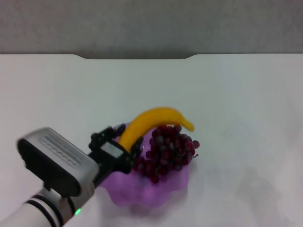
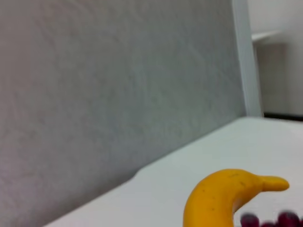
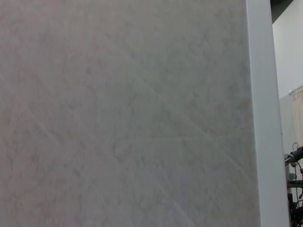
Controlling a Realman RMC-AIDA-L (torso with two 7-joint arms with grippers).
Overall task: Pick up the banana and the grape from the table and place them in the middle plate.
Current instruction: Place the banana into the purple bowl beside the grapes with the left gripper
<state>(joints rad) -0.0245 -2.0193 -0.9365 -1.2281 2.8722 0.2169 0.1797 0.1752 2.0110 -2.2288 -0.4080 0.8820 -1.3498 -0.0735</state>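
Purple and see-through, the middle plate (image 1: 142, 191) is a plastic dish with a wavy rim, and it sits on the smooth white table (image 1: 236, 94). The grape (image 1: 168, 151) lies inside it, a long bunch of small round dark red balls (a few look greyish). The banana (image 1: 151, 122) is one curved piece, yellow-orange and smooth, with a pointed tip. It arches over the left side of the plate and is held above the grape bunch, with its tip toward the right.

The left gripper (image 1: 127, 150) is black and boxy, on a silver and black arm that reaches in from the lower left. Its fingers are closed around the lower end of the banana, just above the plate.

From the head view you see the plate, both fruits and the arm all together. The left wrist view shows only the banana (image 2: 222, 198) up close, a few grapes (image 2: 270, 221), the table (image 2: 227, 151) and a grey wall (image 2: 118, 85). The right wrist view shows a grey wall (image 3: 123, 113) with a white edge and some black gear at the far right, with none of the fruit; the right gripper does not show in any view.
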